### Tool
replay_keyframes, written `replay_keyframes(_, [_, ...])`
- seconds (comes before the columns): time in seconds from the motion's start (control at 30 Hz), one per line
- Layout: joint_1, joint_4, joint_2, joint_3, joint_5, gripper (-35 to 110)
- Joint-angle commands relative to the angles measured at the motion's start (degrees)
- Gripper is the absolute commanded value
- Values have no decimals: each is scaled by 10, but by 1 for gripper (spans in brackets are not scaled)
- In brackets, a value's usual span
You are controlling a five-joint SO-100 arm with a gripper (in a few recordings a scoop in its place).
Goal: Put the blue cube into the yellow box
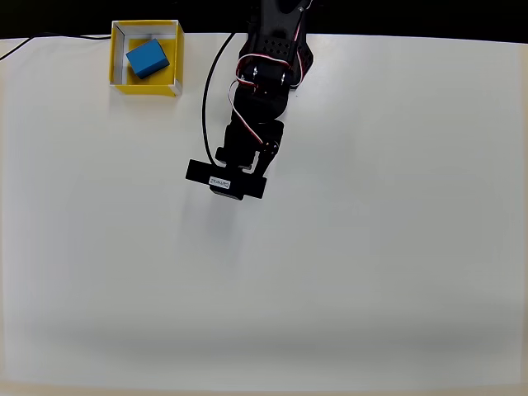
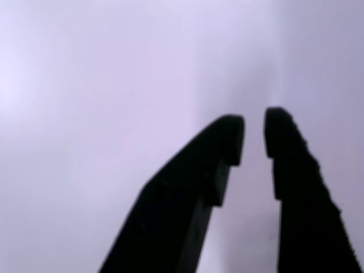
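The blue cube (image 1: 148,58) lies inside the yellow box (image 1: 116,58) at the table's far left corner in the overhead view, turned slightly askew on the box floor. My gripper (image 1: 229,181) hangs over bare table well to the right of the box and nearer the front, apart from both. In the wrist view the gripper (image 2: 253,133) points at plain white table. Its two black fingers (image 2: 290,165) stand almost together with only a thin slit between them, and nothing is held.
The black arm (image 1: 268,74) reaches in from the far edge at centre, with a black cable (image 1: 206,91) looping beside it. Another thin cable (image 1: 33,40) runs along the far left edge. The white table (image 1: 371,247) stretches wide on all sides.
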State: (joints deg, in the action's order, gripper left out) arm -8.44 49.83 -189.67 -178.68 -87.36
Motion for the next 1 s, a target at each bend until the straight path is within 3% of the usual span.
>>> replay_keyframes(0.0, [23, 39, -19, -15, 6, 0])
replay_keyframes(0.13, [32, 90, -19, -15, -19, 0])
replay_keyframes(0.33, [40, 265, -19, -15, -136, 0])
replay_keyframes(0.37, [46, 274, -19, -15, -110, 0])
replay_keyframes(0.97, [54, 280, -18, -15, -58, 0])
